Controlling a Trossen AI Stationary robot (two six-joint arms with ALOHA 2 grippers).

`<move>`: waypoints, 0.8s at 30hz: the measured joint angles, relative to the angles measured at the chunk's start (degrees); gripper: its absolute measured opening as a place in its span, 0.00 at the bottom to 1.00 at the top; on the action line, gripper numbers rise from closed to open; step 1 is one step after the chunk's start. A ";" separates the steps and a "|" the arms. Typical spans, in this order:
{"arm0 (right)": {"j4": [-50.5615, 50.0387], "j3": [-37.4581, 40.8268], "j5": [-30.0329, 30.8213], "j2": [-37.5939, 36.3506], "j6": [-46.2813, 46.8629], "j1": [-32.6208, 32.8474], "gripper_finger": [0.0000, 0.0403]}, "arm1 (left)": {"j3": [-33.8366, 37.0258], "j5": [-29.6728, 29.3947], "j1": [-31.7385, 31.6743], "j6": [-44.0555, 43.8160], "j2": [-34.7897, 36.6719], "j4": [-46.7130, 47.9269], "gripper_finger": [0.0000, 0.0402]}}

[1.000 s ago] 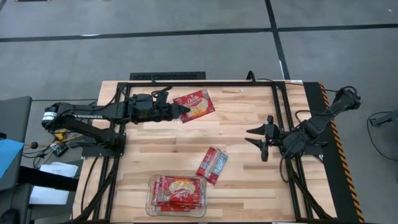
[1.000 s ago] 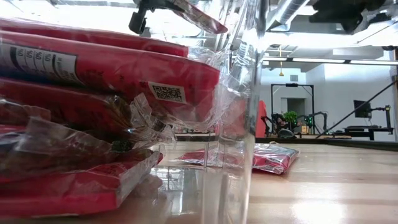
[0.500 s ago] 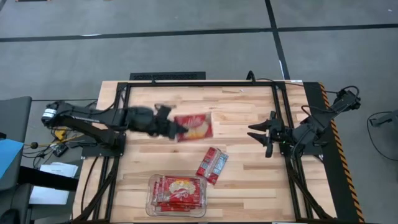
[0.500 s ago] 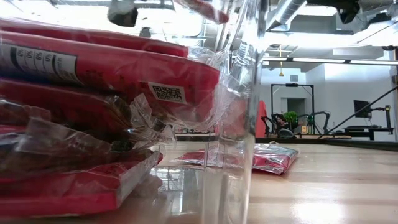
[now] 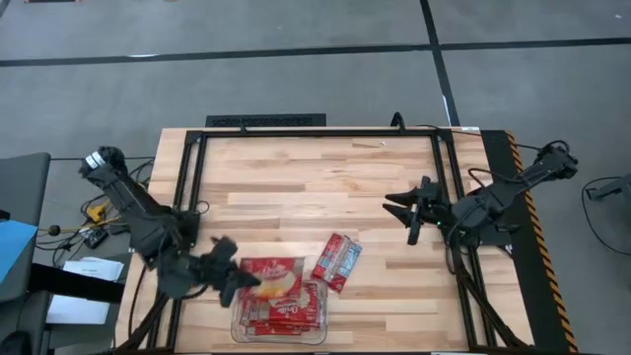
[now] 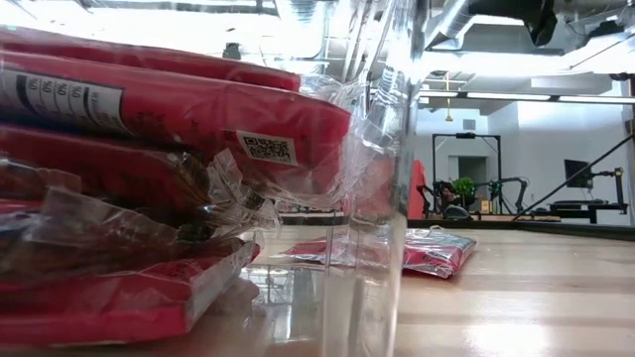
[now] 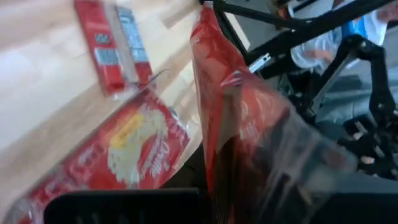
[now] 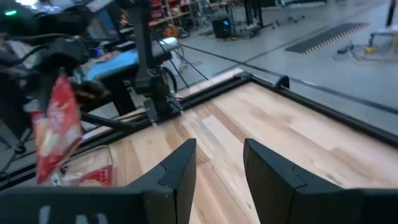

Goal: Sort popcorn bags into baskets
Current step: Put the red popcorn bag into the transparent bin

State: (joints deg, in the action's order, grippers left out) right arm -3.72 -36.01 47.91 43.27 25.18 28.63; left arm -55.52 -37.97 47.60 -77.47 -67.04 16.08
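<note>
At the lower left of the high view, the left gripper (image 5: 235,279) pinches a red popcorn bag (image 5: 271,277) by one edge and holds it over the clear plastic tub (image 5: 238,327), which already carries a stack of packets (image 6: 149,129). To finish this drop well, I would centre the bag over the tub's rim before letting go and lower it flat, since it hangs on edge in the left wrist view and could slide off the stack.

Just right of the tub, one more packet (image 5: 337,261) lies on the wood, apart from the tub.

Further right, mid-frame, the right gripper (image 5: 411,210) hovers above the table with fingers (image 8: 180,168) spread, holding nothing.

The surface is a pale wooden plank table (image 5: 296,197) inside a black frame, on grey floor; the low view shows a workshop with lights and equipment beyond.
</note>
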 joint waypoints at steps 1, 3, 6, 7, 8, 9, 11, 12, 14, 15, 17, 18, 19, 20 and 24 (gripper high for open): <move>-0.12 0.00 -0.01 0.63 1.08 -0.31 0.39 | 0.56 -1.68 1.56 -2.18 -0.38 -0.02 0.03; -0.10 0.00 -0.02 1.90 3.11 -0.72 0.38 | 1.65 -4.40 3.65 -6.84 -1.60 -0.02 0.04; -0.10 0.00 -0.03 3.92 5.16 -1.05 0.37 | 3.57 -3.15 4.99 -13.42 -3.93 -0.80 0.04; -0.11 0.00 -0.02 4.57 5.60 -1.06 0.37 | 4.19 -1.64 5.14 -14.99 -4.75 -1.78 0.04; -0.10 0.00 0.01 5.25 6.15 -1.06 0.36 | 4.81 0.03 5.18 -15.73 -5.59 -3.13 0.04; -0.09 0.00 0.00 5.95 6.47 -1.12 0.36 | 5.22 1.36 5.18 -16.42 -6.44 -4.29 0.04; -0.12 0.00 -0.03 7.38 7.33 -1.43 0.35 | 5.32 2.86 5.18 -16.93 -8.12 -6.12 0.04; -0.14 0.00 -0.03 7.97 7.97 -1.43 0.35 | 5.32 3.37 5.18 -16.91 -8.74 -7.32 0.04; -0.10 0.00 -0.01 8.87 8.87 -1.43 0.35 | 5.32 4.18 5.14 -16.28 -9.75 -9.55 0.04; -0.02 0.00 -0.01 9.36 9.25 -1.43 0.34 | 5.32 4.19 5.10 -16.21 -10.06 -10.20 0.04; 0.02 0.00 -0.05 10.23 9.38 -1.41 0.34 | 5.32 4.12 4.84 -16.85 -10.38 -10.04 0.04; 0.24 0.00 -0.05 10.53 9.38 -1.41 0.33 | 5.32 4.18 4.62 -17.65 -10.46 -9.69 0.04; 0.58 0.00 -0.07 10.71 9.36 -1.41 0.33 | 5.32 4.12 4.47 -18.56 -10.53 -9.20 0.04; 1.00 0.00 -0.05 10.92 9.38 -1.41 0.33 | 5.32 4.06 4.23 -19.29 -10.59 -8.67 0.05; 1.23 0.00 -0.04 11.20 9.40 -1.43 0.33 | 5.32 5.65 3.10 -21.45 -10.98 -6.95 0.13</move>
State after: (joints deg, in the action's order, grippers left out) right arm -2.49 -36.01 47.87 54.47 34.58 27.21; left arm -50.19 -32.32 50.70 -98.92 -78.02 9.13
